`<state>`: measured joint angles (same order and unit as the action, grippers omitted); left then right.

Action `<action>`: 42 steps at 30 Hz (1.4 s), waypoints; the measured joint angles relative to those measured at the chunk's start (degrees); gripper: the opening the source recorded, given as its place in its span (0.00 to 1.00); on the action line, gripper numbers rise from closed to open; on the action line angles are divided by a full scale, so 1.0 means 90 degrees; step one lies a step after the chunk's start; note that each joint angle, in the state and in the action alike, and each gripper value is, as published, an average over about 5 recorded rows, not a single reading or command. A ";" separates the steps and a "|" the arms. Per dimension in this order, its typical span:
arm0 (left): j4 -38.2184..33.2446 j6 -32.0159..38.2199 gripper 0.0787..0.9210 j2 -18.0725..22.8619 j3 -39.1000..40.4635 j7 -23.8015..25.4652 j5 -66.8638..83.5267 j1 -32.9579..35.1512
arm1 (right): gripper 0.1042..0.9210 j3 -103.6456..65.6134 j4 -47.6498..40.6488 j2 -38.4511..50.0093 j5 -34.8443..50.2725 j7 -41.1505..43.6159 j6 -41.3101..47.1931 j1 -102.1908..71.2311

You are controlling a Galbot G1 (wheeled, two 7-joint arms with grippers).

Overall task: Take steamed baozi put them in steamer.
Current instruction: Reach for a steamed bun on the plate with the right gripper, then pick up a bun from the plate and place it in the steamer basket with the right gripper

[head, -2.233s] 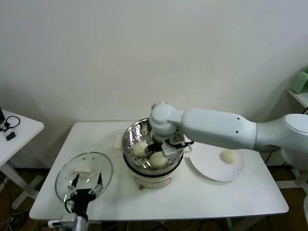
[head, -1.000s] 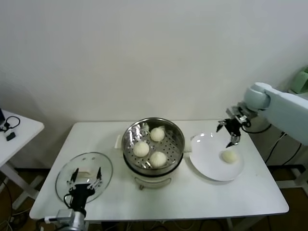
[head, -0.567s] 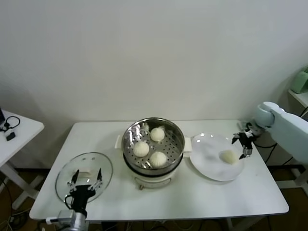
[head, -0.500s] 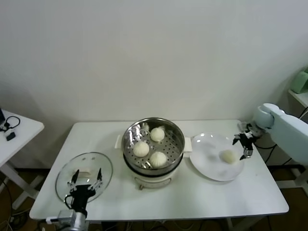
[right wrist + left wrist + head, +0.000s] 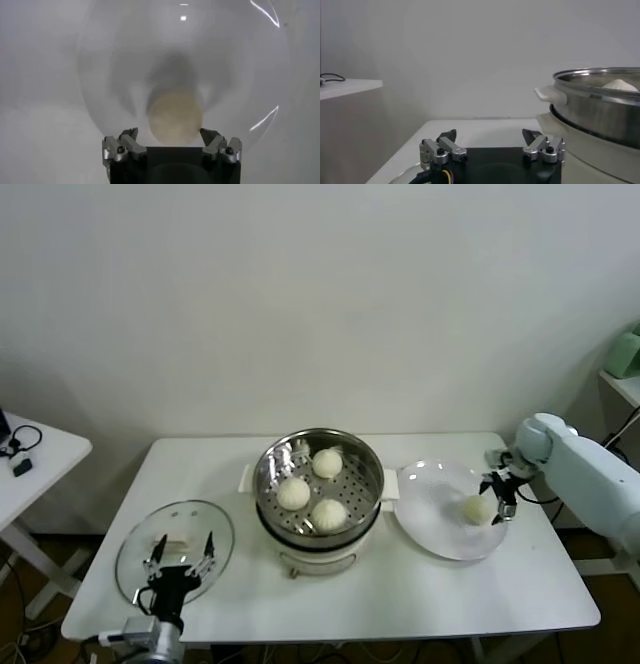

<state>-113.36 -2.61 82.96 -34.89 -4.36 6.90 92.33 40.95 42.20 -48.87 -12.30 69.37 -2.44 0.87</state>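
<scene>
Hovering wide open, right gripper [image 5: 498, 492] straddling last baozi [image 5: 477, 509] on plate [image 5: 430, 529], nothing gripped

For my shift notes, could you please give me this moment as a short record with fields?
buns in steamer: three baozi in the steamer
bun left: one baozi on the white plate
right end effector: open, at the plate's bun, not gripping it
left end effector: open, idle over the glass lid
support: white table
</scene>
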 measured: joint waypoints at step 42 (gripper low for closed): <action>0.0060 0.0066 0.88 -0.0045 0.0009 0.0050 -0.0091 0.0046 | 0.65 0.0444 -0.0085 -0.0210 0.0840 -0.0010 0.0414 0.0548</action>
<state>-112.81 -2.02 82.55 -34.81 -3.92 6.08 92.74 44.94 41.43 -50.76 -4.74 69.28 1.28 5.80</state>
